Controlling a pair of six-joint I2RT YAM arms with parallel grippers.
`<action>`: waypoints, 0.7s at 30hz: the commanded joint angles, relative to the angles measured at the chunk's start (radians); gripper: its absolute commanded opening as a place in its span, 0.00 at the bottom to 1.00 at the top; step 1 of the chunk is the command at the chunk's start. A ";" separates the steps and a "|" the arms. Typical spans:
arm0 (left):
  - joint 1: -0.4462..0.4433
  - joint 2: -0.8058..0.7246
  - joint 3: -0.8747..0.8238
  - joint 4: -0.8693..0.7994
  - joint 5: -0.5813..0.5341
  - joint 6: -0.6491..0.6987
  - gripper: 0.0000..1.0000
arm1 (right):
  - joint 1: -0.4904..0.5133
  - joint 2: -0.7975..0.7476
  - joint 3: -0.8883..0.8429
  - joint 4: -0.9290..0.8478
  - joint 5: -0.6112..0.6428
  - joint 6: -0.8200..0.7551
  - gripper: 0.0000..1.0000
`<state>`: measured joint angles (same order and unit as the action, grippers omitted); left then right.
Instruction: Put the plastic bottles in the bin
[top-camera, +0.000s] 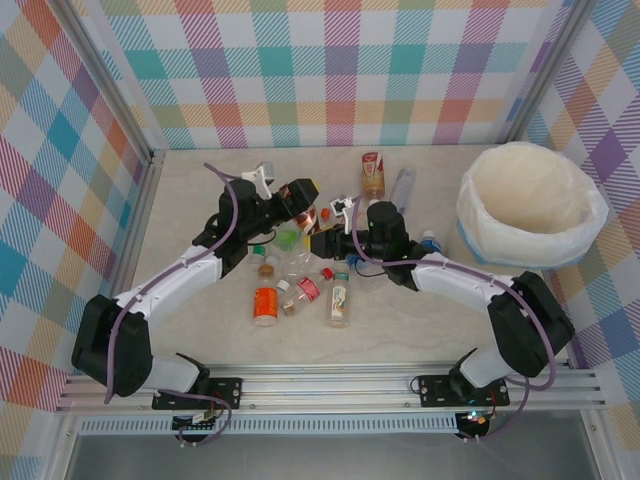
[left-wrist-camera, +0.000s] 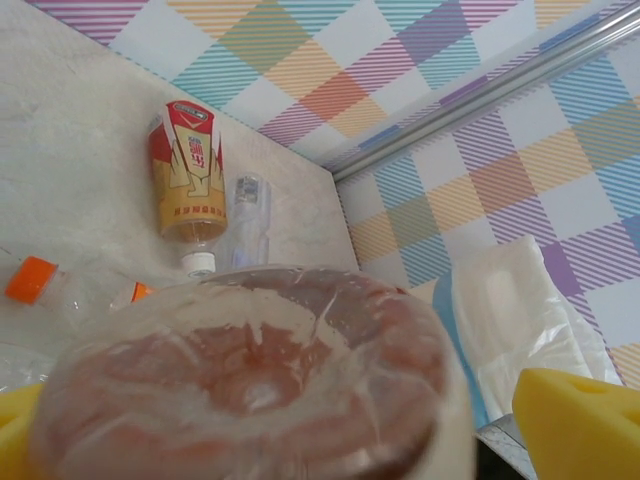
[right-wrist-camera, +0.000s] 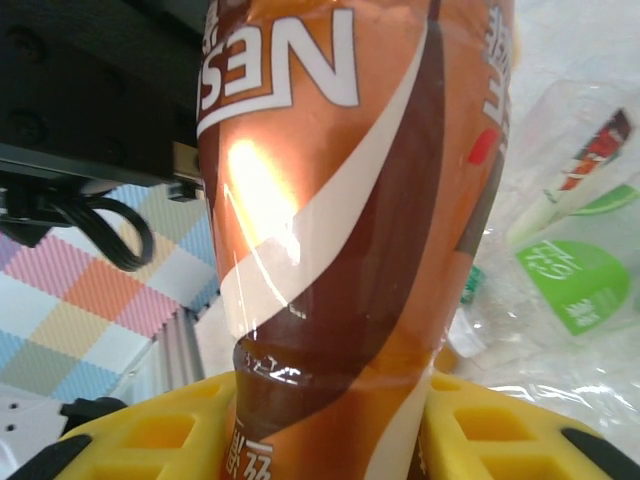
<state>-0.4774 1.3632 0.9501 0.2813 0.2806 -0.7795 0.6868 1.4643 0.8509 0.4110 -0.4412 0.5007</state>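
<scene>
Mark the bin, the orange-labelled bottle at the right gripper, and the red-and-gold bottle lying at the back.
bin (top-camera: 530, 252), top external view, its white front wall.
orange-labelled bottle (right-wrist-camera: 330, 200), right wrist view, middle of the label.
red-and-gold bottle (left-wrist-camera: 188, 170), left wrist view, middle of the label.

Brown-tinted bottle (left-wrist-camera: 250, 390) base hogs the near view, up close, and the yellow pad (left-wrist-camera: 580, 420) on the right sits clear of it. Farther off, a red-and-tan bottle (left-wrist-camera: 188, 170) lies beside a clear bottle (left-wrist-camera: 247, 215) - white-bagged bin (left-wrist-camera: 520, 320) on the right.
</scene>
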 joint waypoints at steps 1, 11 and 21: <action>-0.004 -0.106 -0.032 -0.001 -0.078 0.043 1.00 | -0.017 -0.076 0.051 -0.180 0.127 -0.106 0.38; -0.001 -0.304 -0.133 -0.130 -0.261 0.109 1.00 | -0.159 -0.268 0.195 -0.572 0.377 -0.297 0.36; -0.001 -0.456 -0.252 -0.302 -0.323 0.120 1.00 | -0.466 -0.422 0.355 -0.716 0.539 -0.438 0.36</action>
<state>-0.4770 0.9520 0.7284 0.0509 -0.0097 -0.6834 0.2836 1.0687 1.1637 -0.2451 0.0128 0.1322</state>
